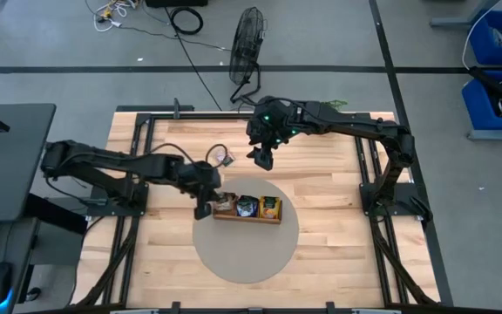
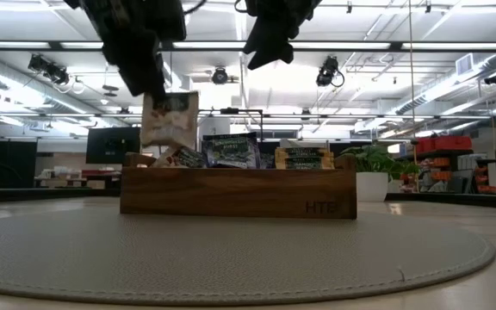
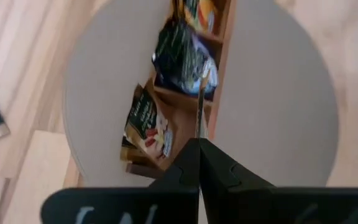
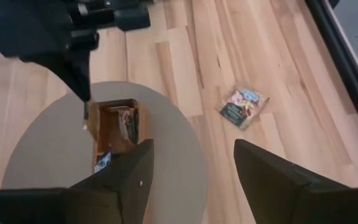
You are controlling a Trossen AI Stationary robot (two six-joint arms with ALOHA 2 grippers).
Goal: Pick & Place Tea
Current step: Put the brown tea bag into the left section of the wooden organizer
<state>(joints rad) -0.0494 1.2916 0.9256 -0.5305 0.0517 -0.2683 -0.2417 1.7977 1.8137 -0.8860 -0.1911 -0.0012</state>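
A white-and-brown tea packet [image 2: 170, 119] is held pinched in the left end effector [image 1: 204, 208], just above the left end of the wooden tray [image 2: 238, 192]. More tea packets [image 2: 231, 151] are stood inside the tray. One packet [image 4: 244, 106] is left flat on the bench [image 1: 321, 187] behind the tray. The right end effector [image 1: 261, 158] is kept wide and empty above that packet

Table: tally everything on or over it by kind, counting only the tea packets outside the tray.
Grippers: 2, left gripper and right gripper
Wooden tray: 1
Round mat: 1
Tea packets outside the tray: 2, held packet in the left gripper, loose packet on bare wood
Total: 6
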